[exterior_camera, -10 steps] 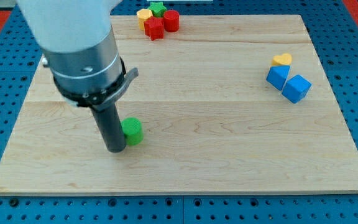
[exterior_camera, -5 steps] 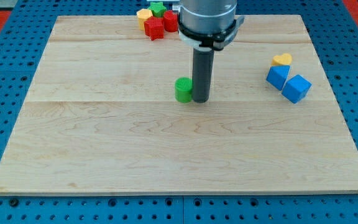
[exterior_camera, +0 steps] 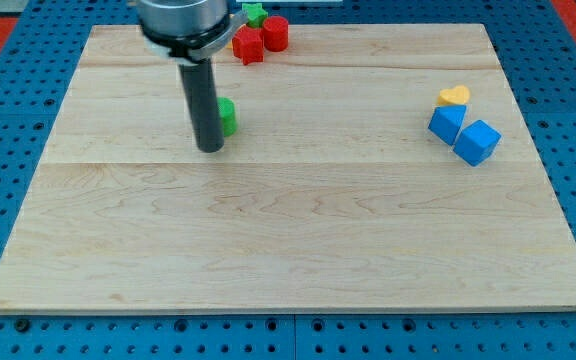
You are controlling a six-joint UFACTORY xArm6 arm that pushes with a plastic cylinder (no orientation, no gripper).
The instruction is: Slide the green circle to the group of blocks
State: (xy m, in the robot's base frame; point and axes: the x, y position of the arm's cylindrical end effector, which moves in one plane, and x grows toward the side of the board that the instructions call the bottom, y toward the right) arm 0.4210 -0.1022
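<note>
The green circle (exterior_camera: 227, 116) stands on the wooden board (exterior_camera: 288, 220), left of centre in the upper half. My tip (exterior_camera: 209, 148) rests on the board just left of and below it, and the rod covers the circle's left side. The group of blocks is at the view's top edge: a red block (exterior_camera: 248, 45), a red cylinder (exterior_camera: 275, 33) and a green star (exterior_camera: 256, 13), partly hidden by the arm (exterior_camera: 183, 20). The green circle is well below the group.
At the view's right sit a yellow heart (exterior_camera: 454, 96) and a blue triangle and a blue cube, close together. The board lies on a blue perforated table (exterior_camera: 8, 110).
The green circle has moved from lower left toward the centre, then up and left toward the top group. My tip has shifted from its right side to its lower left.
</note>
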